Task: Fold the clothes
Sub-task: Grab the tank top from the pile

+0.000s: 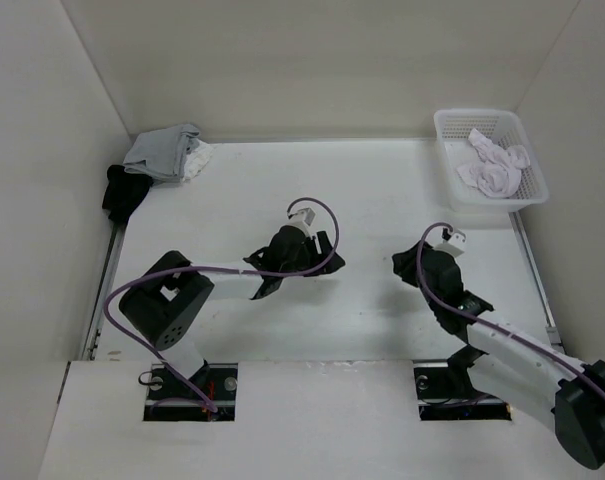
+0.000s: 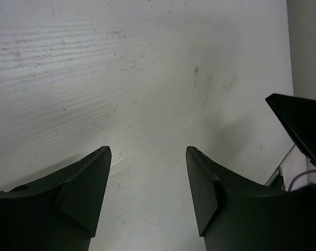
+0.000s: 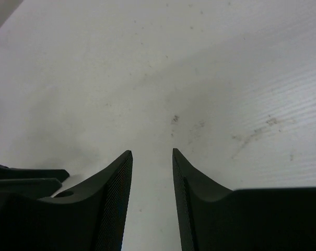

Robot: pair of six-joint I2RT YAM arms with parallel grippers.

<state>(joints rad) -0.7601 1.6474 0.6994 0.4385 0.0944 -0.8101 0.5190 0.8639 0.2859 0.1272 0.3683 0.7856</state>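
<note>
At the far left corner we are seeing a crumpled black garment (image 1: 125, 192) lying at the edge of the white table (image 1: 382, 190), with a folded grey-and-white pile of cloth (image 1: 167, 152) sitting just beside it. Moving right, the left gripper (image 2: 148, 151) is hovering over bare tabletop near the middle, its fingers spread wide with nothing between them. The right gripper (image 3: 152, 152) is hanging over bare table too, its fingers standing a narrow gap apart and gripping nothing. At the far right corner a white plastic lattice basket (image 1: 447, 150) is holding the thin white garment with a faint lilac tint (image 1: 494, 165), which is lying bunched up inside, well apart from both grippers. We are judging that the folding has not yet begun: the garment is waiting to be lifted out, spread flat and folded.
</note>
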